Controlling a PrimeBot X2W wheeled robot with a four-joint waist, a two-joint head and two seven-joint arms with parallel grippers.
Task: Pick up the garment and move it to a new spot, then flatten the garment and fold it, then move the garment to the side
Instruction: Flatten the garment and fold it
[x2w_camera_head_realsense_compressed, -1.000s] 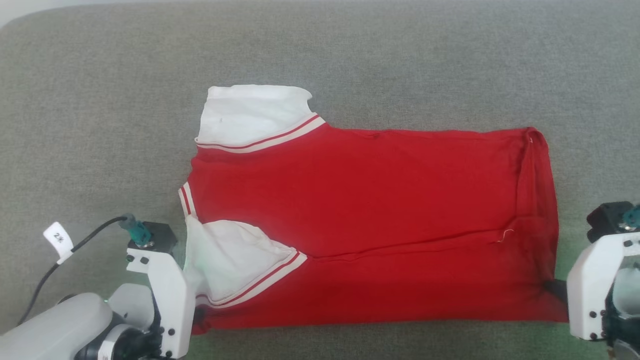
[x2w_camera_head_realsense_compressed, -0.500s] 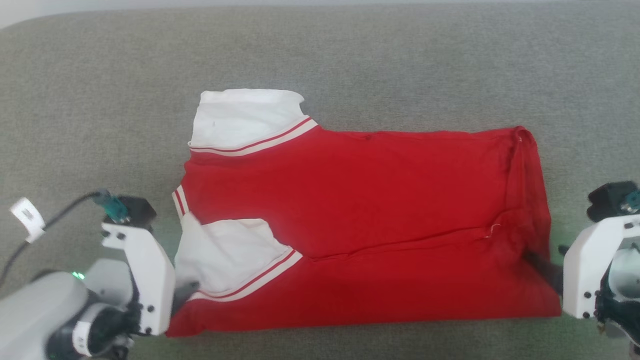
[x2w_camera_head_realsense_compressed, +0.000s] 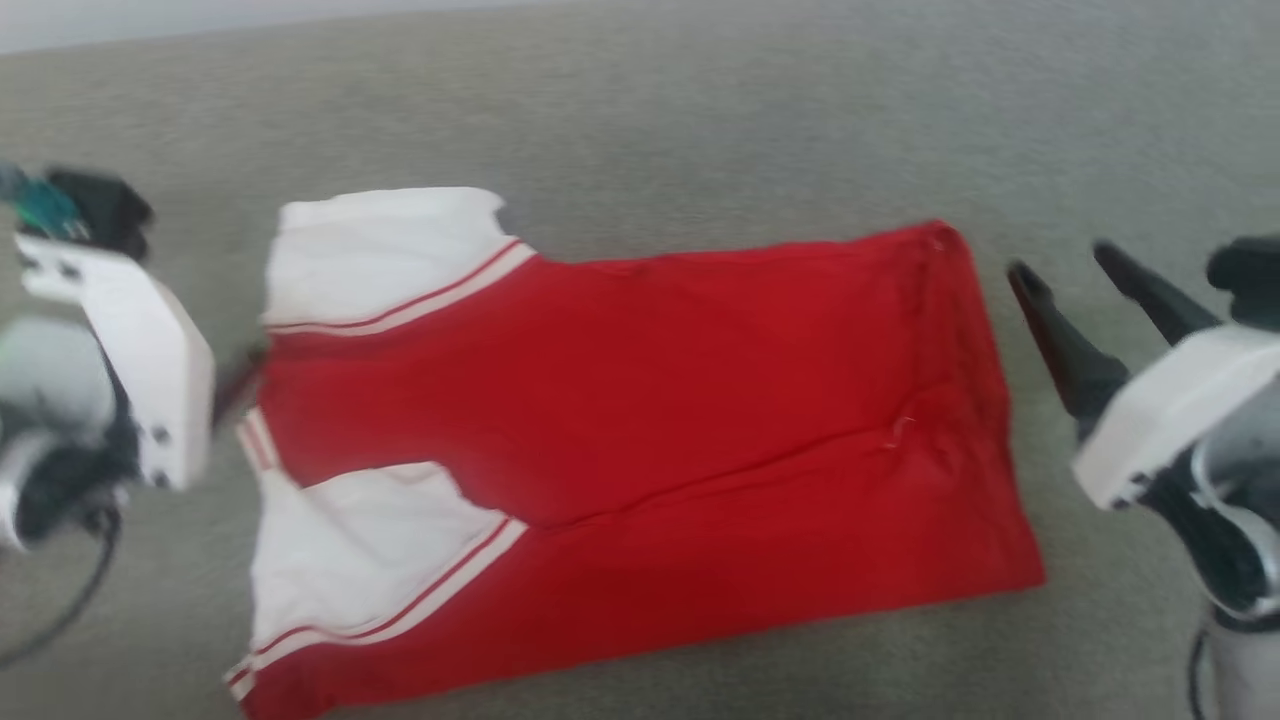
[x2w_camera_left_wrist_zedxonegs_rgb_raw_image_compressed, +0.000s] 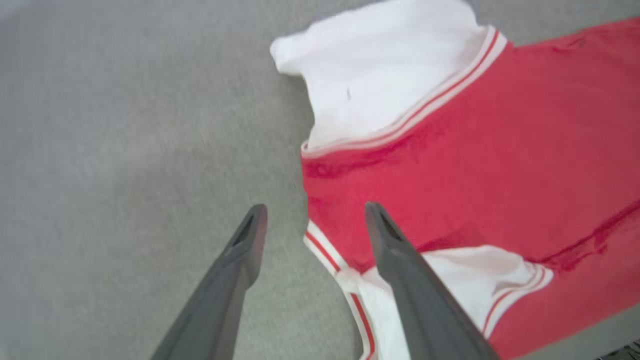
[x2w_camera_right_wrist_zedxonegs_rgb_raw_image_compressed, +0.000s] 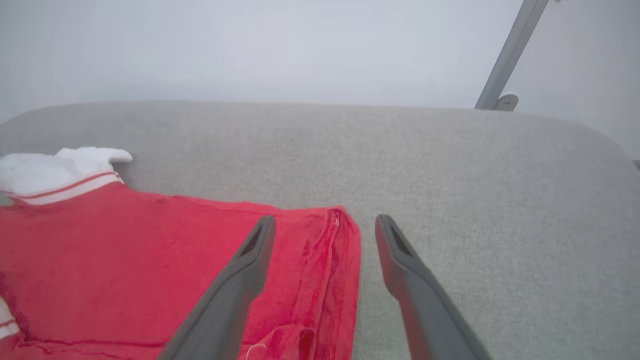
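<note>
— Where is the garment lying?
— You have the grey fabric surface (x2w_camera_head_realsense_compressed: 700, 110) spread across the head view. The garment (x2w_camera_head_realsense_compressed: 650, 400) lies flat on it near the middle, its red body folded lengthwise, sleeves toward your left and hem toward your right.
— And the sleeves?
— You see both in white at the left end. The far sleeve (x2w_camera_head_realsense_compressed: 380, 250) lies out on the surface, and the near sleeve (x2w_camera_head_realsense_compressed: 350, 550) is folded over the red.
— The claws?
— Your right gripper (x2w_camera_head_realsense_compressed: 1062, 262) hovers just beside the hem, fingers spread apart with nothing between them. Your left gripper (x2w_camera_left_wrist_zedxonegs_rgb_raw_image_compressed: 315, 210) is spread wide and empty too, one finger over the garment and the other over bare surface.
— Anything smaller?
— A loose pale thread (x2w_camera_head_realsense_compressed: 900, 430) sits near the hem.
</note>
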